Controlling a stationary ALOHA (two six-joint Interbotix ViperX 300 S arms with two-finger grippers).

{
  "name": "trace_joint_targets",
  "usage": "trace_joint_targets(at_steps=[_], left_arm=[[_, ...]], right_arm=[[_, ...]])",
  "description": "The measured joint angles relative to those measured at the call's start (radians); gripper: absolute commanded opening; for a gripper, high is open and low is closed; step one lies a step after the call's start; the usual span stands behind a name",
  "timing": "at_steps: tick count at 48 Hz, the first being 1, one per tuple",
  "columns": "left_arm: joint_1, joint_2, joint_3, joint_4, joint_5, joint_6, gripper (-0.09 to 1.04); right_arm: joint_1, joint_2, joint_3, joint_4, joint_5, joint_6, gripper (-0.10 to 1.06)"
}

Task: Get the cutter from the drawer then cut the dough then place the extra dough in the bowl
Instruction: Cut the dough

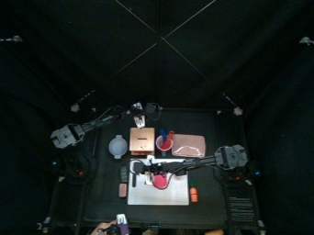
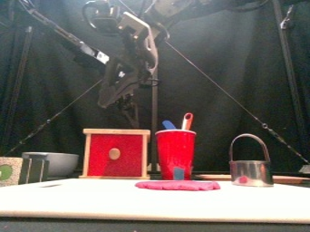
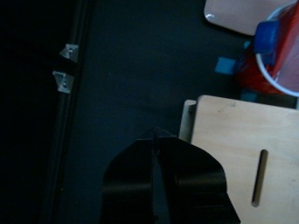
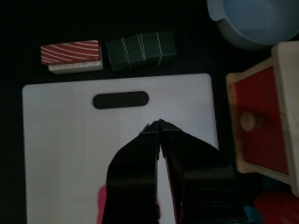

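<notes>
Both the left gripper (image 3: 156, 134) and the right gripper (image 4: 156, 126) are pinched shut, empty. The cutter (image 2: 249, 165) stands out in the open, apart from the right fingers (image 4: 133, 168), so I'd open wide and grab its wire handle (image 2: 249, 137) squarely.

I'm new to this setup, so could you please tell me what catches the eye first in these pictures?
In the front view, the red cup with toy knives stands centre, between the red-fronted wooden box and the metal cutter on the right. Flat pink dough lies on the white board before the cup.
</notes>
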Motion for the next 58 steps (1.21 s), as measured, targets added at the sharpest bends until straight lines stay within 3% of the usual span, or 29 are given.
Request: trace_joint_targets(at_steps=[8,19,30,39,47,58], left_arm=[[-0.032,-0.049,0.061,-0.021,-0.06,-0.008,0.42],[-0.179,-0.133,0.207,-0.103,-0.279,-0.005,0.42],[-0.334,-0.225,0.367,-0.164,-0.551,-0.009,0.42],[-0.472,-0.287,0.502,-0.253,-0.787,-0.008,0.42],[-0.604,-0.342,0.615,-0.313,-1.048,-0.006,0.42],[-0.77,-0.354,0.753,-0.316,-1.43,-0.008,0.43]], right_arm=[[0.012,-0.11,0.077,0.002,0.055,0.003,0.1],[0.044,-0.218,0.17,0.015,0.155,0.009,0.13],[0.075,-0.319,0.281,0.069,0.164,0.006,0.22],[0.081,-0.416,0.402,0.155,0.161,0.012,0.3],[0.078,-0.483,0.483,0.224,0.164,0.009,0.49],[0.071,-0.497,0.528,0.242,0.199,0.011,0.87]])
